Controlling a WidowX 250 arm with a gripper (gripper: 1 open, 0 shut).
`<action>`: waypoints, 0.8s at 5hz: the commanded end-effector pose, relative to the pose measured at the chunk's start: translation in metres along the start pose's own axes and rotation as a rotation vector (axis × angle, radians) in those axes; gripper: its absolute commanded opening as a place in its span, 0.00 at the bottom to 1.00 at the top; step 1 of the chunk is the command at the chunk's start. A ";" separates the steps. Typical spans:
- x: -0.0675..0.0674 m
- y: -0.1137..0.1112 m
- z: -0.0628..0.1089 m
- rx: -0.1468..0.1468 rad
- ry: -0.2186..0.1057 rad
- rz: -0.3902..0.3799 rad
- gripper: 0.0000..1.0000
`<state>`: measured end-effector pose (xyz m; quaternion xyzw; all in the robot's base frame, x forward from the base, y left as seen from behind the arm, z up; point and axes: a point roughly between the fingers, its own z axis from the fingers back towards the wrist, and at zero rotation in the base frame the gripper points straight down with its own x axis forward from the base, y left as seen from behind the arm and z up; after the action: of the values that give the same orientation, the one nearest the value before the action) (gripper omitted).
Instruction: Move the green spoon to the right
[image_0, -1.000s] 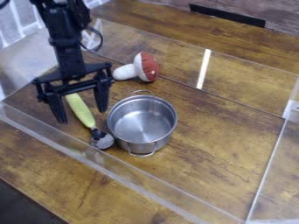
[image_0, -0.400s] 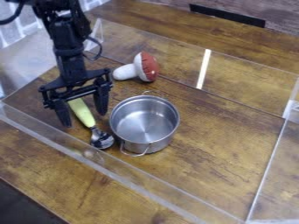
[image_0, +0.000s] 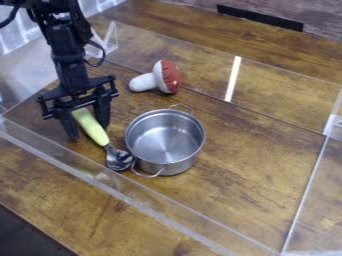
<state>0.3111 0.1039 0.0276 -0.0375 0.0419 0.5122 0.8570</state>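
The green spoon (image_0: 96, 131) lies on the wooden table just left of the steel pot, its yellow-green handle pointing away and its small metal bowl (image_0: 118, 158) toward the near edge. My black gripper (image_0: 87, 124) points straight down over the handle. Its two fingers stand apart, one on each side of the handle, low near the table. The upper end of the handle is hidden behind the gripper.
A round steel pot (image_0: 163, 140) stands right beside the spoon. A red-capped toy mushroom (image_0: 159, 76) lies behind the pot. Low clear plastic walls (image_0: 160, 205) fence the work area at the front and right. Bare wood stretches right of the pot.
The gripper has sunk and shifted a little to the left, coming down around the spoon's handle. The pot has turned and shifted slightly to the right; the mushroom has not moved.
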 end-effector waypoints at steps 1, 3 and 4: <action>-0.005 0.000 0.016 -0.015 -0.043 -0.038 0.00; 0.007 -0.001 0.015 0.014 -0.044 -0.068 0.00; 0.009 -0.001 0.013 0.027 -0.037 -0.050 0.00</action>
<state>0.3112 0.1084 0.0293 -0.0187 0.0514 0.4916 0.8691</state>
